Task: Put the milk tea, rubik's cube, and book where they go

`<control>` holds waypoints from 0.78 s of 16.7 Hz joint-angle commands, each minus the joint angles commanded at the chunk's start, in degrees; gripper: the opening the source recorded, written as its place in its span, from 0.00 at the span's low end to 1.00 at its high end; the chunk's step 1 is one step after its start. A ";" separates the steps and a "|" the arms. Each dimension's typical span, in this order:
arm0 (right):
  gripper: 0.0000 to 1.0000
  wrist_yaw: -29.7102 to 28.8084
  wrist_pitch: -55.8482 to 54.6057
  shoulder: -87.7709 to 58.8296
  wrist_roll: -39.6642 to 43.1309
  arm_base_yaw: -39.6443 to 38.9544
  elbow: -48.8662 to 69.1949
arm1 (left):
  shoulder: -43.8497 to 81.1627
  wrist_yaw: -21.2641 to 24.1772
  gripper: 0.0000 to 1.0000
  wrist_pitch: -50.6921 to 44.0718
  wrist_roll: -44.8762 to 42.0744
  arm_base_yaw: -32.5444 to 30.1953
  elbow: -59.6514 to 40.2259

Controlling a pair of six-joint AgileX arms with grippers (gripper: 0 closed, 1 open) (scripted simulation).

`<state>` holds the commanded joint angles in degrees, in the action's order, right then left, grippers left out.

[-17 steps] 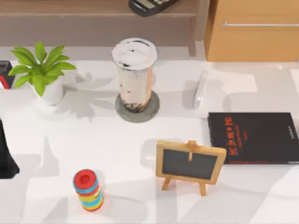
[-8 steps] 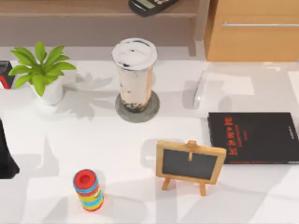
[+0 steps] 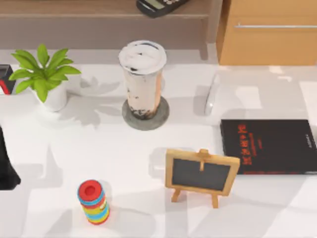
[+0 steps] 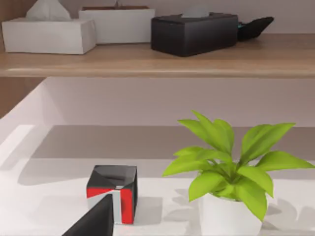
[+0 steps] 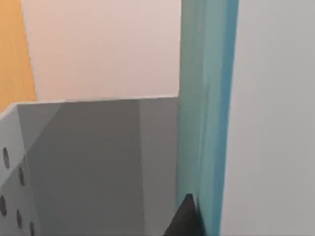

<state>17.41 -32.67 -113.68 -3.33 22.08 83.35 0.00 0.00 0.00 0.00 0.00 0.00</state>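
The milk tea (image 3: 142, 78), a tall clear cup with a white lid, stands on a round grey coaster (image 3: 161, 118) at the middle back of the table. The rubik's cube (image 3: 4, 79) (image 4: 113, 194), black, red and white, sits at the table's far left beside the plant. My left arm (image 3: 6, 168) is at the left edge, and a dark part of my left gripper (image 4: 93, 221) lies just short of the cube. The teal book (image 5: 206, 113) stands upright against a grey perforated holder (image 5: 88, 167), with my right gripper (image 5: 186, 219) touching its cover.
A potted plant (image 3: 44, 74) stands at the back left. A thin black book (image 3: 270, 146) lies at the right, a small chalkboard easel (image 3: 200, 173) in front of the middle, a stack of coloured rings (image 3: 93, 201) at front left. A wooden shelf (image 3: 99, 10) and cabinet (image 3: 270, 32) line the back.
The light and shadow patches on the table's back right have shifted. The things on the table and my left arm stay where they were.
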 joint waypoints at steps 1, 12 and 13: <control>0.00 -2.28 -0.86 2.36 -2.41 -0.44 -1.63 | 0.00 0.00 1.00 0.00 0.00 0.00 0.00; 0.00 -37.74 -10.26 35.24 -58.63 -20.90 -34.42 | 0.00 0.00 1.00 0.00 0.00 0.00 0.00; 0.00 -40.11 -10.29 36.18 -64.72 -24.37 -38.06 | 0.00 0.00 1.00 0.00 0.00 0.00 0.00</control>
<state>-22.70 -42.96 -77.50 -68.04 -2.29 45.29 0.00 0.00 0.00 0.00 0.00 0.00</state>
